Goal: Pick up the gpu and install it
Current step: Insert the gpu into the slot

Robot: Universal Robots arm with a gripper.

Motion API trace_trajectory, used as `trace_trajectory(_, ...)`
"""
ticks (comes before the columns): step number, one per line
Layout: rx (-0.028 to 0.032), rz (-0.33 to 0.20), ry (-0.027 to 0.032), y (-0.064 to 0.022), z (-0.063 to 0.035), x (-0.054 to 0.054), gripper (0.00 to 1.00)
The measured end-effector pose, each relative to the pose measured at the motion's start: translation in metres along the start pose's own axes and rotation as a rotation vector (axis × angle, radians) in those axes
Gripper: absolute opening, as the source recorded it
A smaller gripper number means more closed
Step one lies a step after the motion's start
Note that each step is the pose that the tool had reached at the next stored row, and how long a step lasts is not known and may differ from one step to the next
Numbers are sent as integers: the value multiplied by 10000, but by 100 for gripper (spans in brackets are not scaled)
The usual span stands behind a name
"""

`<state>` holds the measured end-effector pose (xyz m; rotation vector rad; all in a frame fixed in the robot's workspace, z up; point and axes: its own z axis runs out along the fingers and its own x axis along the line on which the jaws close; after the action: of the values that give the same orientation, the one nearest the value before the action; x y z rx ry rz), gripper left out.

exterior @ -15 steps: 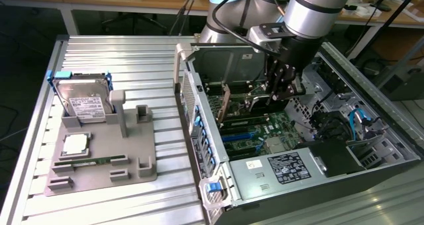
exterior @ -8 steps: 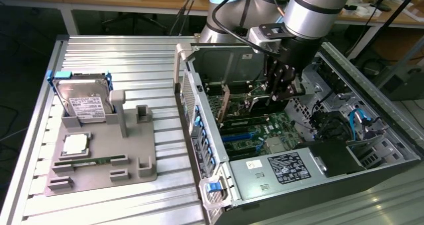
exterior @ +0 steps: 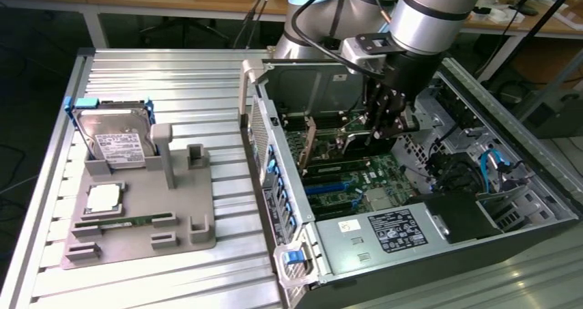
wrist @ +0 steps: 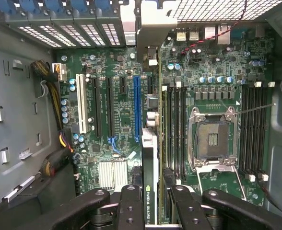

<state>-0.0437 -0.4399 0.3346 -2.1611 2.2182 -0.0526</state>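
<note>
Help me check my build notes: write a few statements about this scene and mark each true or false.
1. The hand holds the gpu inside the computer case. True.
2. The hard drive lies inside the case. False: it stands in the grey holder outside the case.
3. The motherboard's processor socket is empty. True.
4. The memory stick is plugged into the motherboard. False: it lies on the grey holder.

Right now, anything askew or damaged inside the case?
Nothing stands out. The gpu sits straight in the gripper, edge-on and parallel to the motherboard slots. The CPU socket is open and empty, no visible damage.
</note>
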Motion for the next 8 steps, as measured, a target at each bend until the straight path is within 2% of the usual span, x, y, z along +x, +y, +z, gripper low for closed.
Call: trace_trajectory(8,-1,1,2,-1,3,0,27)
